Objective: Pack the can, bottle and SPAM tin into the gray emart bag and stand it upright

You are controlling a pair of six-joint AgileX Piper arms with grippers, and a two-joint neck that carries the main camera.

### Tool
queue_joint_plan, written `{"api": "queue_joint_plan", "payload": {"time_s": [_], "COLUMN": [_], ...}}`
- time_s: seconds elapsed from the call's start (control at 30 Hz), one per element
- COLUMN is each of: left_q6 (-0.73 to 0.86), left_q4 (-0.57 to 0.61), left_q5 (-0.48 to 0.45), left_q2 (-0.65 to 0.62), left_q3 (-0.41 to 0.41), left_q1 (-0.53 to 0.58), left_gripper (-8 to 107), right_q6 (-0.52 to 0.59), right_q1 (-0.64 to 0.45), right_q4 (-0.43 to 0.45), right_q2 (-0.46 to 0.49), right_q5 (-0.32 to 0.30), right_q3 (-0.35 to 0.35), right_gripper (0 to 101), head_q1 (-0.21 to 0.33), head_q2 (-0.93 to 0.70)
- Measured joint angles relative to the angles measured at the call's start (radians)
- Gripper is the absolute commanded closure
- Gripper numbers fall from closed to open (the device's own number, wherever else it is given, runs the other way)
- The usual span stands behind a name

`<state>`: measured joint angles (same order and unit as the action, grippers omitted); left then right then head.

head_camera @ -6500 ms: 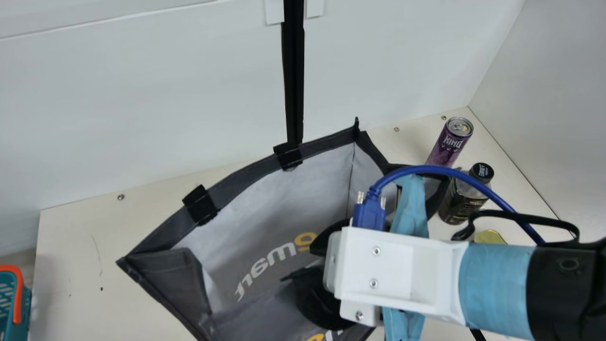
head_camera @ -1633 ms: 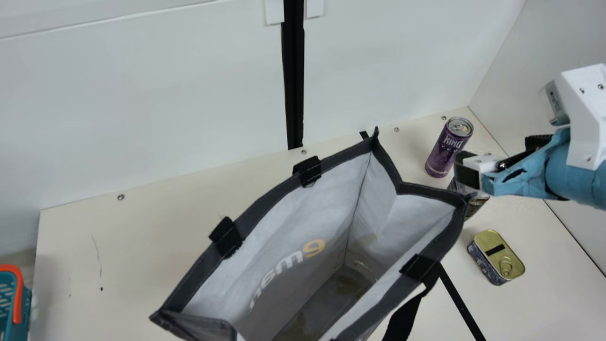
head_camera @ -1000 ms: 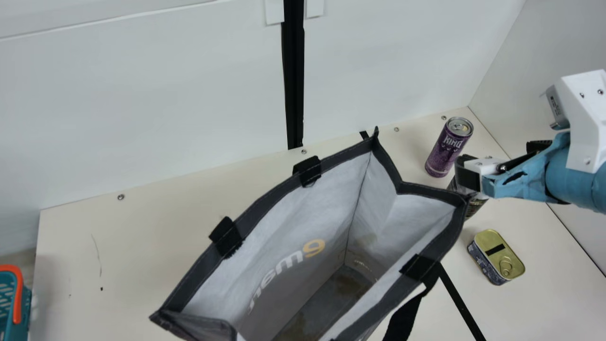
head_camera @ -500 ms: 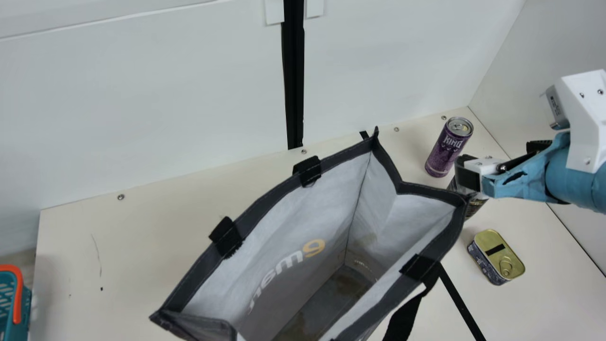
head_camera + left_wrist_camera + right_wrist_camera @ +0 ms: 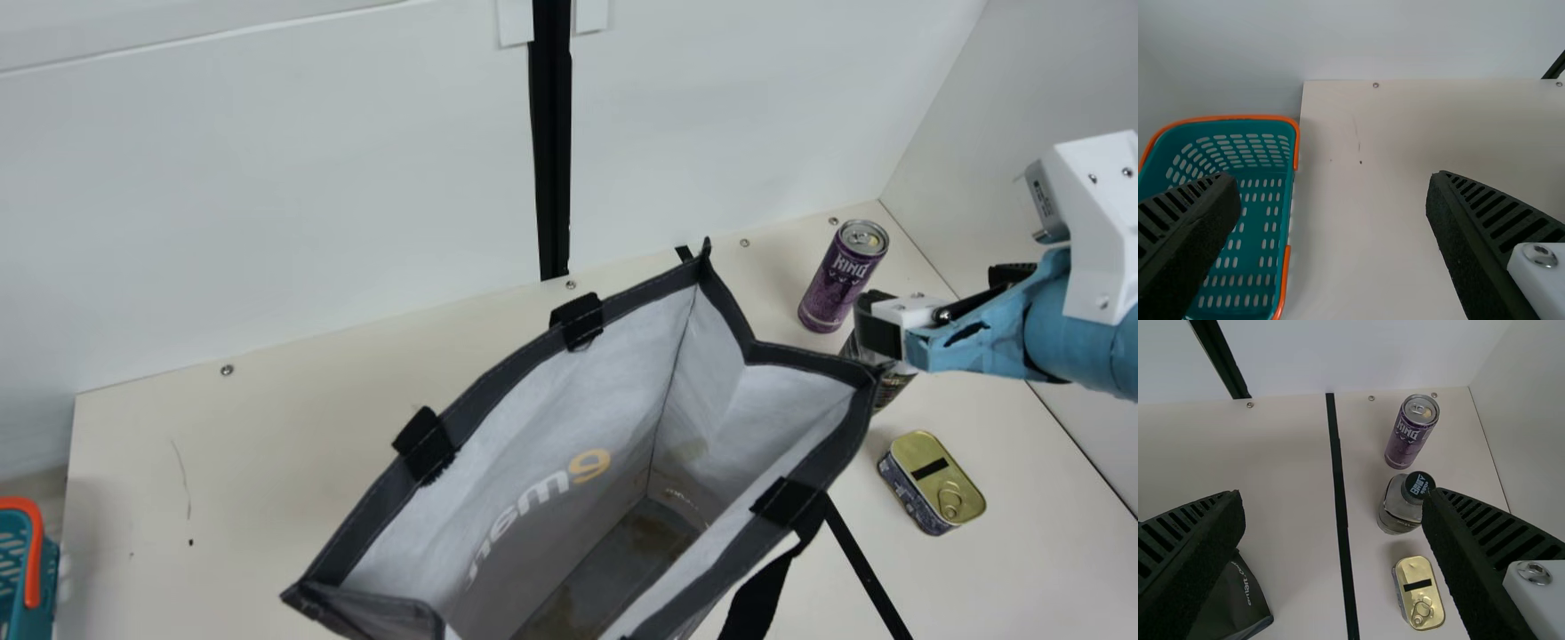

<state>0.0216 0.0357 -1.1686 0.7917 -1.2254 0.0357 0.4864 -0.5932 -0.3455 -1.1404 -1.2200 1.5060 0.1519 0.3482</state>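
Beside the worktop [image 5: 258, 462] at the main view's left edge, a teal basket [image 5: 1255, 175] with orange trim has its openwork side wall toward the left arm. A black stripe [image 5: 553, 151] runs down the back wall [image 5: 267, 213], and a side wall [image 5: 1022, 89] closes off the right. Black tape [image 5: 866, 569] crosses the worktop beside the gray emart bag [image 5: 547, 409], which stands with its mouth open. Its near corner partly covers the bottle [image 5: 1399, 510] in the main view, and the right arm's end covers more of it.

The purple can [image 5: 840, 284] is upright toward the back right. The bottle stands between it and the gold-topped SPAM tin [image 5: 932, 482], which lies flat. All three are on the worktop, outside the bag.

The right arm comes in from the main view's right edge, reaching inward above the bottle. Its pincer [image 5: 944, 298] has its two sides spread well apart; whether it touches the bottle or bag, I can't tell. On the left arm, the pincer [image 5: 1335, 185] is also spread wide, above the worktop, one finger overlapping the basket in the left wrist view.
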Motion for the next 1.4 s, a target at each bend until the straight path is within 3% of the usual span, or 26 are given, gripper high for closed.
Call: {"api": "queue_joint_plan", "payload": {"time_s": [0.73,1.4], "left_q6": [0.216,0.147], "left_q4": [0.175,0.072], "left_q5": [0.061,0.077], "left_q2": [0.146,0.228], "left_q3": [-0.146,-0.306], "left_q1": [-0.073,0.142], "left_gripper": [9,9], "right_q6": [0.0,0.0], "right_q1": [0.0,0.0], "right_q4": [0.0,0.0], "right_q2": [0.0,0.0], "right_q5": [0.0,0.0], "right_q3": [0.0,0.0], "right_gripper": [6,6], "head_q1": [-0.002,0.0], "head_q2": [-0.002,0.0]}}
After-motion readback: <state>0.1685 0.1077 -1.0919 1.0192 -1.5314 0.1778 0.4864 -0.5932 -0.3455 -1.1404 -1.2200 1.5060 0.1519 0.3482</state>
